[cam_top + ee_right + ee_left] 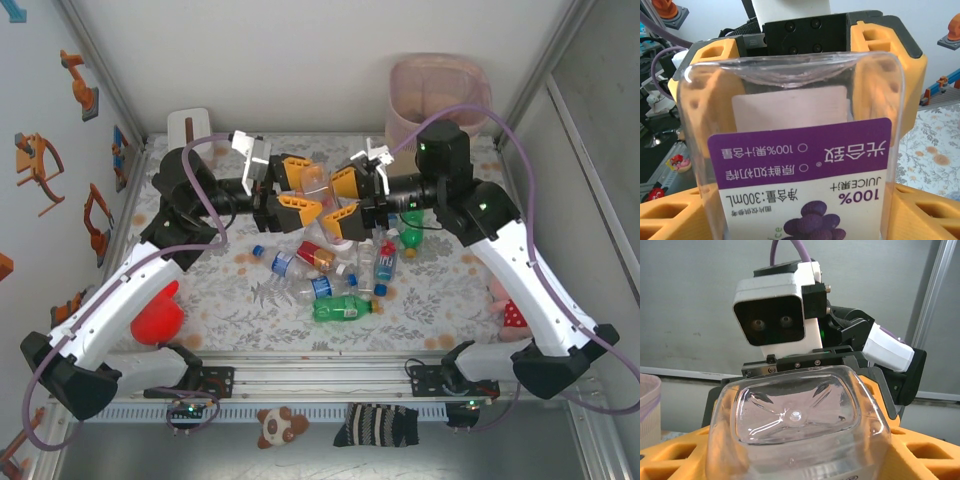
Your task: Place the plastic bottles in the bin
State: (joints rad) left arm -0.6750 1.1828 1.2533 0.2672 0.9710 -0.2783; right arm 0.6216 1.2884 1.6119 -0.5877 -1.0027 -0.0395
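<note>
One floral tablecloth [230,290], pale walls [300,60], left pincer [312,190] clamped on juice bottle [800,150], right pincer [336,203], hold unclear.

Bright, even overhead light, soft shadows on the floral worktop [445,292]. At six o'clock in my left wrist view, the clear square plastic bottle [796,440] glints, blurred.
</note>
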